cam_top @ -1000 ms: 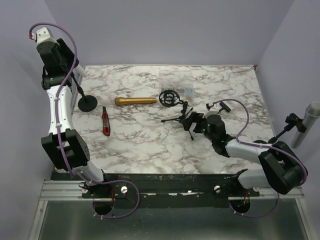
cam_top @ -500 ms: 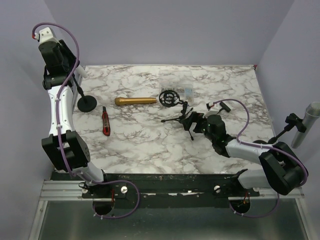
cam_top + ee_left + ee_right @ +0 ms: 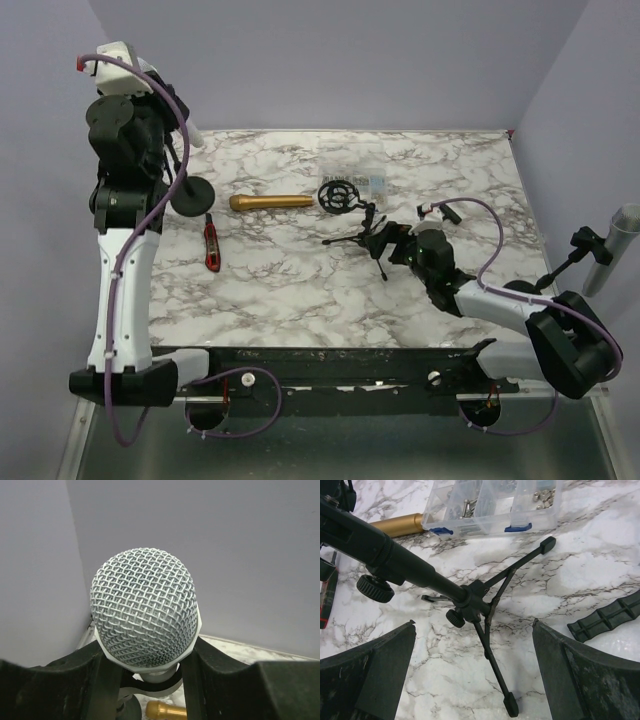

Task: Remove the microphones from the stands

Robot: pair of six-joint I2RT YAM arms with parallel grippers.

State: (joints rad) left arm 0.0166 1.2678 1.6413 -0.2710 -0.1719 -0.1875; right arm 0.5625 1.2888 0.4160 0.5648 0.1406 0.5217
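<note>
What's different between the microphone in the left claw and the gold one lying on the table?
The silver microphone has a grey mesh head; the gold microphone is gold all over. The silver microphone is clamped in the left gripper, held up; the gold microphone lies flat on the table, untouched.

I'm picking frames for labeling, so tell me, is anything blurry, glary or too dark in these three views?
Top external: evenly lit, soft shadows, no glare on the table. Left wrist: the microphone is sharp, the left fingers beside it too dark for detail. Right wrist: the tripod stand is crisp, the right fingers slightly soft.
</note>
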